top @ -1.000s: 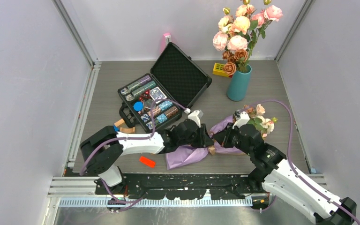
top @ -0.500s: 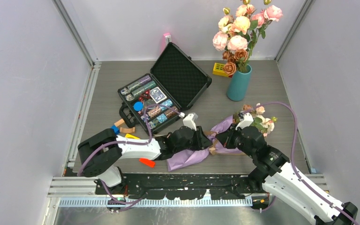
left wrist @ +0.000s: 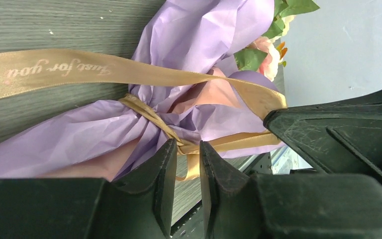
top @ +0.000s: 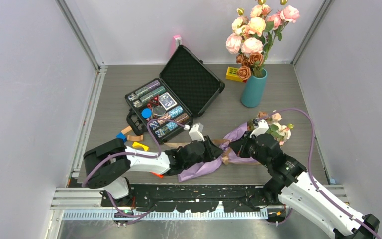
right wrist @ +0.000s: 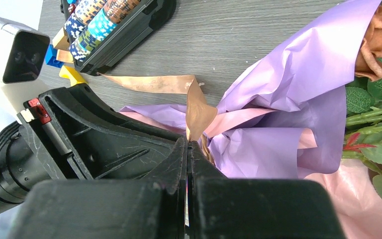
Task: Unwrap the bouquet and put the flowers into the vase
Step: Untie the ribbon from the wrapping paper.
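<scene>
Lying near the table's front edge, the bouquet (top: 201, 168) sits between both arms: right gripper (right wrist: 187, 144) pinched shut on the tan ribbon (right wrist: 199, 112), left gripper (left wrist: 188, 149) narrowly parted astride the knot. Large roses (top: 252, 46) crowd the vase (top: 253, 92) (open case (top: 191, 79) behind-left).
</scene>
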Tool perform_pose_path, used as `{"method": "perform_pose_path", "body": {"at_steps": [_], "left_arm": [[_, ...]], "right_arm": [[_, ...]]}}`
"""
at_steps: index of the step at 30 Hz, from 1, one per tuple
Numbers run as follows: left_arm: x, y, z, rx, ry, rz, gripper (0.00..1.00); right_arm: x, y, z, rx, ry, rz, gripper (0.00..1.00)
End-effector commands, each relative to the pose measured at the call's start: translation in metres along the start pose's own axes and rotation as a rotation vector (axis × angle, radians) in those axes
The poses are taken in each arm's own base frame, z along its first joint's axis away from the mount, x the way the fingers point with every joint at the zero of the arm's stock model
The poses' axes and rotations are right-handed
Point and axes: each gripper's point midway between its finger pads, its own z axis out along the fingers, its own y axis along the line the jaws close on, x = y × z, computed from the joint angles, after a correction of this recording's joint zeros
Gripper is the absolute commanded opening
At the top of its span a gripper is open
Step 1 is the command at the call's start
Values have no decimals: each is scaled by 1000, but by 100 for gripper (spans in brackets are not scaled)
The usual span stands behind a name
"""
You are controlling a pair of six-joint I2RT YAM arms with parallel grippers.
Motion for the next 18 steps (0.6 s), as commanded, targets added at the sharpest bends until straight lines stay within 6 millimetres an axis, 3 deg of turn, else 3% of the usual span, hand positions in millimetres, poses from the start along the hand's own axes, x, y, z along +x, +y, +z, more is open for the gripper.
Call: {"method": "perform_pose_path", "body": {"at_steps": [1, 18], "left_arm": [[-14, -11, 0, 15, -96, -60, 25], [9, 9, 16, -46, -64, -114, 26]], "right_arm": [[-11, 5, -1, -15, -52, 9, 0], [-11, 6, -2, -22, -51, 10, 0]]}}
